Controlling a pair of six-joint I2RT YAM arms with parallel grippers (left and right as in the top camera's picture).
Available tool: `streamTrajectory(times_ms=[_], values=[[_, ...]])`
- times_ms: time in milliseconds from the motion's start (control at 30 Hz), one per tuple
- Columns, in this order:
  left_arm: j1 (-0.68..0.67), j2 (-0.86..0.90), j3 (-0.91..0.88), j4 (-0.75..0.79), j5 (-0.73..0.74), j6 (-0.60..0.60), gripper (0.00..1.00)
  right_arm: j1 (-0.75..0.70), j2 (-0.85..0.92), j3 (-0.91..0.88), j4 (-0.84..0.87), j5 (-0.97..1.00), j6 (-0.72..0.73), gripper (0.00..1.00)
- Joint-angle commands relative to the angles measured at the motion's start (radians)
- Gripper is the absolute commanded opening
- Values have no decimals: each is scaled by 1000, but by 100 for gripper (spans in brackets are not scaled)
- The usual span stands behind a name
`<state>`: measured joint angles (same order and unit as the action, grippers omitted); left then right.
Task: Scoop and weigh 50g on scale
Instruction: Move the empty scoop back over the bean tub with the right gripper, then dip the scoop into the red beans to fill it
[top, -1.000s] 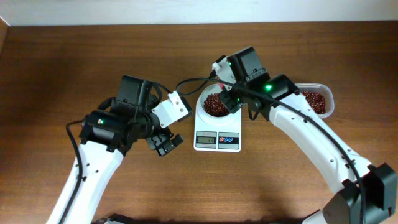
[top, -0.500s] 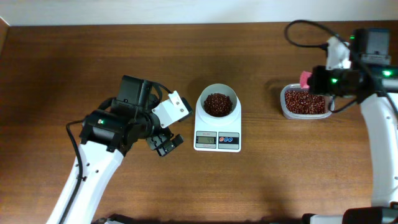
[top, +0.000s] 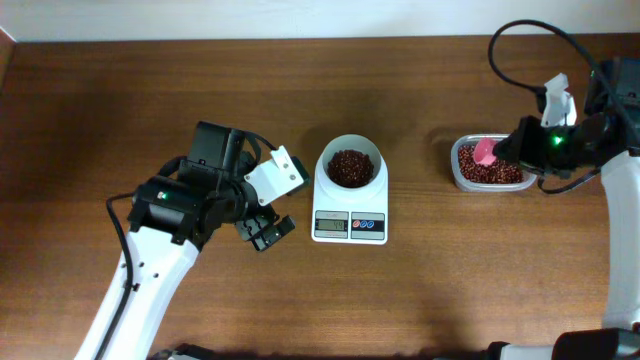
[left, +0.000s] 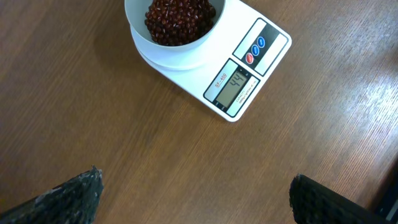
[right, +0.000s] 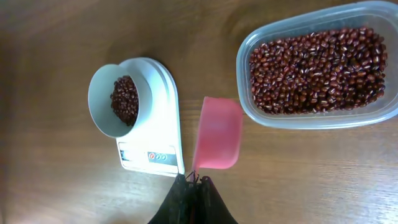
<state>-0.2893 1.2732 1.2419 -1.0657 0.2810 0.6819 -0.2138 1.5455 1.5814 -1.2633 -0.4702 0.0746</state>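
Observation:
The white scale (top: 349, 226) stands mid-table, and its round bowl (top: 350, 141) holds a small heap of red-brown beans (top: 350, 167). Off to the right, my right gripper (top: 505, 150) is shut on the handle of a pink scoop (top: 484, 152) above the left end of the clear tub (top: 490, 180). In the right wrist view the scoop (right: 219, 132) looks empty, held by the right gripper (right: 194, 180). My left gripper (top: 266, 232) hangs open left of the scale, nothing between its fingers (left: 69, 198). The left wrist view shows the scale's display (left: 236, 84) and the beans (left: 179, 15).
The clear tub (right: 373, 118) is full of the same red-brown beans (right: 317, 68) and sits right of the scale (right: 169, 112). Bare wooden table (top: 440, 290) surrounds both. A black cable (top: 510, 45) loops above the right arm.
The right arm swung the pink scoop from the scale's bowl over to the tub on the right and raised it a little. The left arm has not moved.

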Motion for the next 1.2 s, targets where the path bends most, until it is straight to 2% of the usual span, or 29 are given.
streamTrajectory(times_ms=[0,233,367,467,567,733,933,1067,1167], values=[[4,-10,15,2,11,16,99,-12,-7,10,-10,13,-45,4],[4,-10,15,1,11,16,99,-103,-6,-9,66,32,-40,4],[4,-10,15,2,11,16,99,-108,-5,-48,101,29,-39,4],[4,-10,15,2,11,16,99,-108,-5,-90,153,24,15,4],[4,-10,15,1,11,16,99,-108,-2,-106,159,-35,19,4],[4,-10,15,2,11,16,99,-133,-2,-106,137,-2,-72,4],[4,-10,15,1,11,16,99,-211,-2,-106,138,33,-71,4],[4,-10,15,1,11,16,99,-201,-1,-108,138,15,-71,4],[4,-10,15,2,11,16,99,-172,6,-119,150,14,-194,4]])
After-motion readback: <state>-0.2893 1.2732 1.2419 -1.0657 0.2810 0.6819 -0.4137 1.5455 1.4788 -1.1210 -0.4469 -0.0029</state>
